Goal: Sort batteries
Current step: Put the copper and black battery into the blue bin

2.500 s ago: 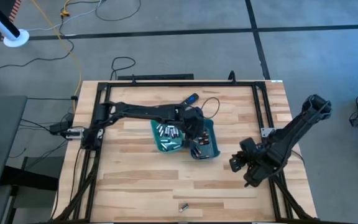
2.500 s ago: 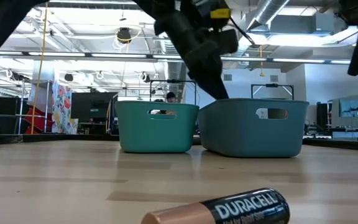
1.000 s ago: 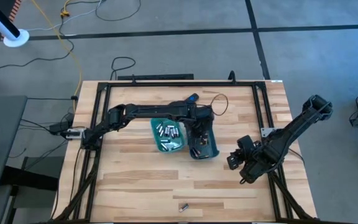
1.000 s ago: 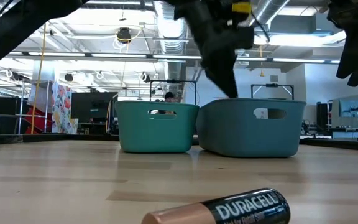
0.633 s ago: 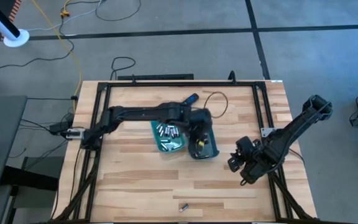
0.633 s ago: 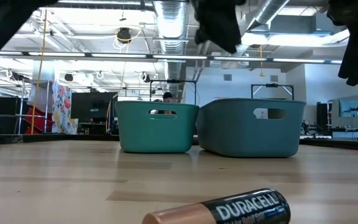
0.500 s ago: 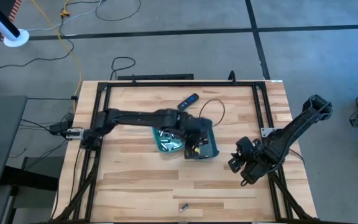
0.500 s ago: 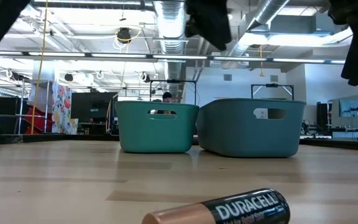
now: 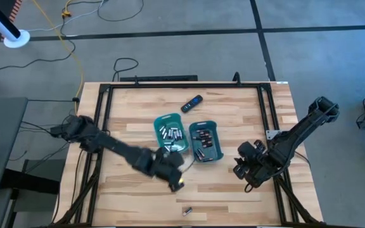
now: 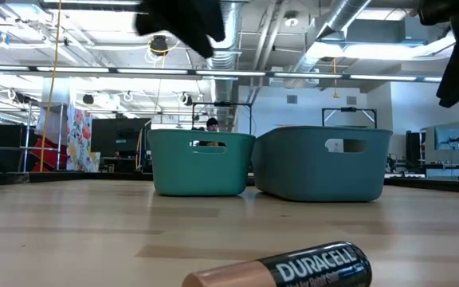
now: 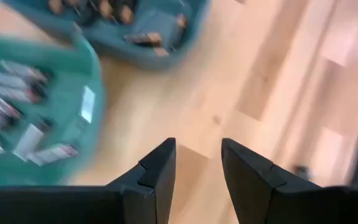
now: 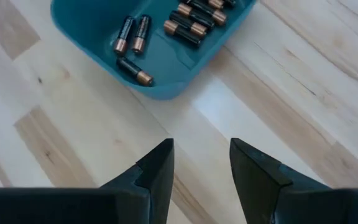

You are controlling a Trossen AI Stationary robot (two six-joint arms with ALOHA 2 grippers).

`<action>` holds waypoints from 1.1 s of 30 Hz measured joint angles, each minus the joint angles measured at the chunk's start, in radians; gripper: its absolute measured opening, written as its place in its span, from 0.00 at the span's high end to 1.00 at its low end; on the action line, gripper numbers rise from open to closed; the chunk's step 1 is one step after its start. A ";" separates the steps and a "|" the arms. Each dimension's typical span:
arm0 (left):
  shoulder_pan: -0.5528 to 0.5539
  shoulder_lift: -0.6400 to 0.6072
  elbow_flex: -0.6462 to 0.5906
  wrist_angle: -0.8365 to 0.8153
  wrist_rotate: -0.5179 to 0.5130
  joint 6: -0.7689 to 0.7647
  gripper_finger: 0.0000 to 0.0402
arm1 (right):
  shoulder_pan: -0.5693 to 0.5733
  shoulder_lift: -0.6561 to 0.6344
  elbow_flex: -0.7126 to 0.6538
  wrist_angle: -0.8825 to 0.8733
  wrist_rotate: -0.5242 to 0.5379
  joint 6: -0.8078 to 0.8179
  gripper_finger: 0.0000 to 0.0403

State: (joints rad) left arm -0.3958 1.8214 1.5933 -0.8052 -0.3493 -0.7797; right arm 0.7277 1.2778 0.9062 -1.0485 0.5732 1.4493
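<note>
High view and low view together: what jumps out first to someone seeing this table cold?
Two teal trays sit side by side mid-table, the left holding silvery batteries, the right dark coppery-ended ones. A lone battery lies near the front edge, huge in the low view. The left gripper hovers in front of the trays, open and empty.

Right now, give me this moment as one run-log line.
left gripper: open, empty, over table near trays | right gripper: open, empty, waiting right of trays | loose battery: front edge | both trays: hold batteries
</note>
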 joint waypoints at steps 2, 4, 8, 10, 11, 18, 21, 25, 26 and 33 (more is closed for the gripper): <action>-0.058 -0.003 -0.032 0.027 -0.023 -0.107 0.69 | 0.000 0.000 0.000 0.012 0.000 -0.032 0.57; -0.112 0.002 -0.042 0.044 -0.045 -0.198 0.69 | -0.001 0.000 0.000 0.022 0.000 -0.055 0.57; -0.191 0.030 -0.040 0.083 -0.081 -0.333 0.69 | -0.004 0.000 0.000 0.038 -0.001 -0.070 0.57; -0.213 0.046 -0.041 0.087 -0.107 -0.404 0.69 | -0.004 0.000 0.000 0.039 -0.001 -0.072 0.57; -0.220 0.052 -0.041 0.087 -0.108 -0.445 0.69 | -0.004 0.000 0.000 0.040 -0.001 -0.072 0.57; -0.216 0.070 -0.041 0.092 -0.071 -0.572 0.69 | -0.001 0.000 0.000 0.041 -0.001 -0.073 0.57; -0.212 0.073 -0.039 0.091 -0.052 -0.576 0.69 | -0.001 0.000 0.000 0.043 -0.002 -0.072 0.57; -0.209 0.077 -0.029 0.118 -0.044 -0.576 0.69 | 0.011 0.000 0.000 0.050 -0.014 -0.069 0.57; -0.210 0.078 -0.025 0.116 -0.043 -0.577 0.69 | 0.016 0.000 0.000 0.053 -0.014 -0.064 0.57; -0.221 0.079 -0.017 0.145 -0.042 -0.573 0.69 | 0.040 0.000 0.000 0.058 -0.014 0.002 0.57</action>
State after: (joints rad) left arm -0.6168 1.9007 1.5764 -0.6604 -0.3916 -1.3529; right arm 0.7677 1.2780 0.9062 -0.9901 0.5587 1.4515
